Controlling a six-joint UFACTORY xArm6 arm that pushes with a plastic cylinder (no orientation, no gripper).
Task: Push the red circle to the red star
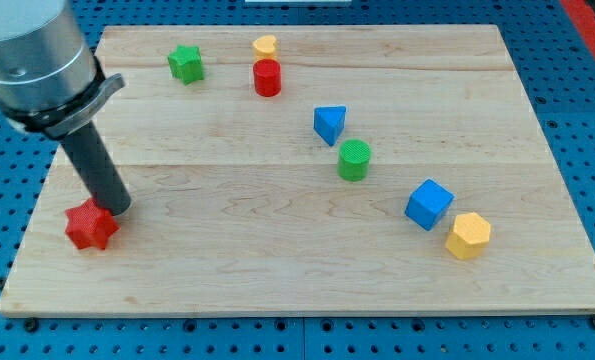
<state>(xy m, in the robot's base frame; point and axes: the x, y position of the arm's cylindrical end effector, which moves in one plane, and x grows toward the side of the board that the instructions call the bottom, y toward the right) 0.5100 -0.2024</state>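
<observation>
My tip (118,210) rests low at the view's left, the rod slanting up-left to the arm

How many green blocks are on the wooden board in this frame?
2. A green star-shaped block sits near the view's top left, and a green cylinder block sits near the middle, just below the blue triangular block. None appears hidden.
</observation>
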